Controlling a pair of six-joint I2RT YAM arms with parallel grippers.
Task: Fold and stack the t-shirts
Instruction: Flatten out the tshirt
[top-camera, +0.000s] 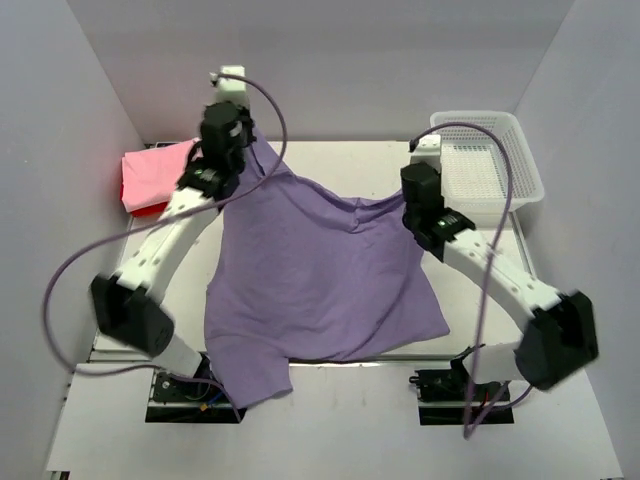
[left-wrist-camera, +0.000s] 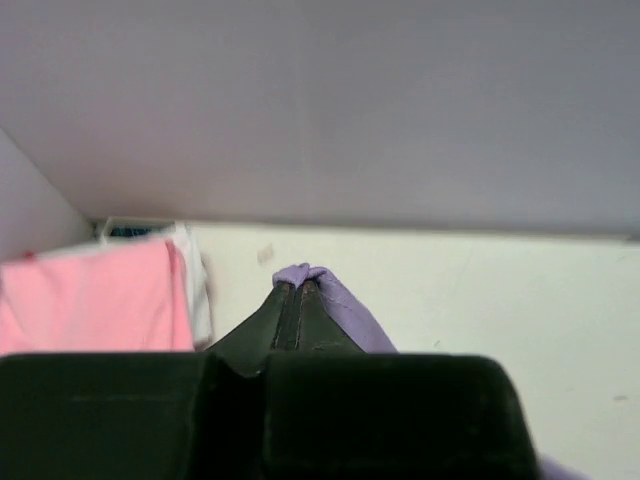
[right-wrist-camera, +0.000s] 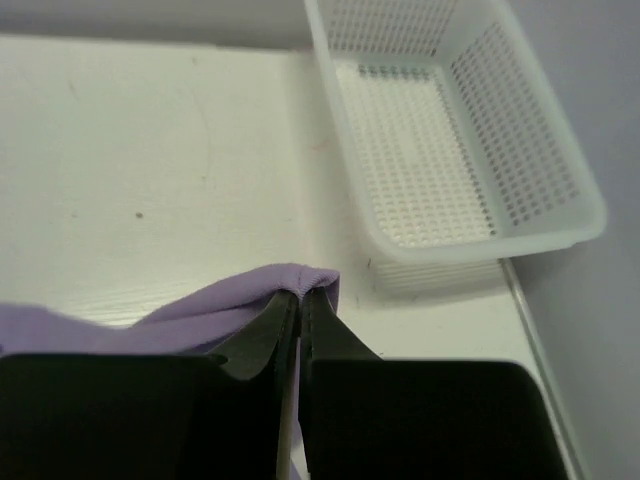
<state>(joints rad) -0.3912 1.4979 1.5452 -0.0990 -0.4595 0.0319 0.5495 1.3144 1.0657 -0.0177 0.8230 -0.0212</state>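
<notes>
I see a pale table (top-camera: 340, 165) with plain grey walls (top-camera: 320, 60) closing it in at the back and on both sides. A white mesh basket (top-camera: 487, 170) sits in the far right corner.

The purple t-shirt (top-camera: 320, 280) lies spread out just left of the basket and nearer to me. One bit of it spills past the near edge of the table.

The left gripper (left-wrist-camera: 298, 292) has its fingers pressed tight on the shirt corner far from the basket. The right gripper (right-wrist-camera: 300, 298) is pinched on the corner close to the basket. Both corners are lifted high.

Across the table from the basket, against the left wall, the pink t-shirt (top-camera: 160, 172) lies on the red t-shirt (top-camera: 128, 196). My left arm (top-camera: 170, 235) hides part of that pile.
</notes>
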